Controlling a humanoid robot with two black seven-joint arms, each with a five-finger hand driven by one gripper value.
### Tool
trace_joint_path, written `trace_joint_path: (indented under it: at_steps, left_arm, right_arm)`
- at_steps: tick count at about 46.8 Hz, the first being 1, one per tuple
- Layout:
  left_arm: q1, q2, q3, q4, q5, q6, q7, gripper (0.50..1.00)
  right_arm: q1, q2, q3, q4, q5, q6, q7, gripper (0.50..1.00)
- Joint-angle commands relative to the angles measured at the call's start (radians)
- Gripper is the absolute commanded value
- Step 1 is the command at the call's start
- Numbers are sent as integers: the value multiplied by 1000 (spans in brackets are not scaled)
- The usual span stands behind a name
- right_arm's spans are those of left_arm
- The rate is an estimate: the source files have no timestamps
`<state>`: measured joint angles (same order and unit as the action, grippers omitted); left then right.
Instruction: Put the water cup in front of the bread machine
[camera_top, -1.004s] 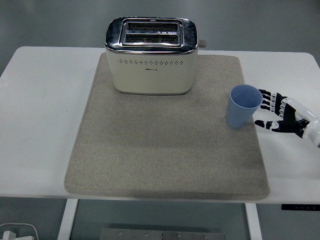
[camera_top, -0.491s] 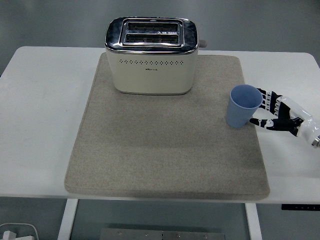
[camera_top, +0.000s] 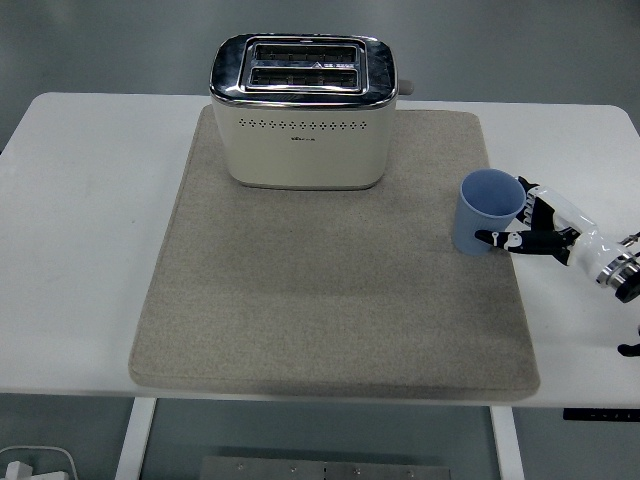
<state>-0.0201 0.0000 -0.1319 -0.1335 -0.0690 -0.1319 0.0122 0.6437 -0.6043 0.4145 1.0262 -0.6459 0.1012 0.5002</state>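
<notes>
Now right hand (camera_top: 540, 228) at blue cup (camera_top: 487, 212), fingers wrapped round its side, grasping. Cup upright on mat's (camera_top: 330, 300) right edge, well right of toaster (camera_top: 303, 112).

Before me a white table (camera_top: 90, 240) fills most of the frame, a beige-grey felt mat (camera_top: 330, 300) lying across its middle. Grey-green floor (camera_top: 120, 50) runs along the top, and white table legs (camera_top: 135, 440) show at the bottom.
</notes>
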Motion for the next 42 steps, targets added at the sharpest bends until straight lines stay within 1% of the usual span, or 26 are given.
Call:
trace_joint_path:
  at_steps: [1,10,12,13,18,20,21,22,28,36,42]
  left_arm:
    - [0,0,0,0,0,0,0,999]
    - [0,0,0,0,0,0,0,999]
    - [0,0,0,0,0,0,0,1000]
    - [0,0,0,0,0,0,0,1000]
    - [0,0,0,0,0,0,0,999]
    - [0,0,0,0,0,0,0,1000]
    - [0,0,0,0,0,0,0,999]
    - [0,0,0,0,0,0,0,999]
    - [0,0,0,0,0,0,0,999]
    - [0,0,0,0,0,0,0,999]
    - [0,0,0,0,0,0,0,999]
  right_arm:
    - [2,6,0,0,0,0,0,942]
    - [2,8,-2,0,-1,2,0,936]
    - [2,8,-2,0,-1,2,1,926]
    - [4,8,-2,0,-1,2,1,905]
    - [5,8,-3,0,-5,2,4,742]
    - [7,8,-3,0,-18,2,5,630]
    - [7,8,-3,0,-31,2,5,558]
    - [7,8,-3,0,-46,0,5,500]
    - [8,8,3,2,-120,-6,5,500]
    - [11,8,6,2,-120,-6,3,500]
    - [33,8,3,2,-106,-2,0,500]
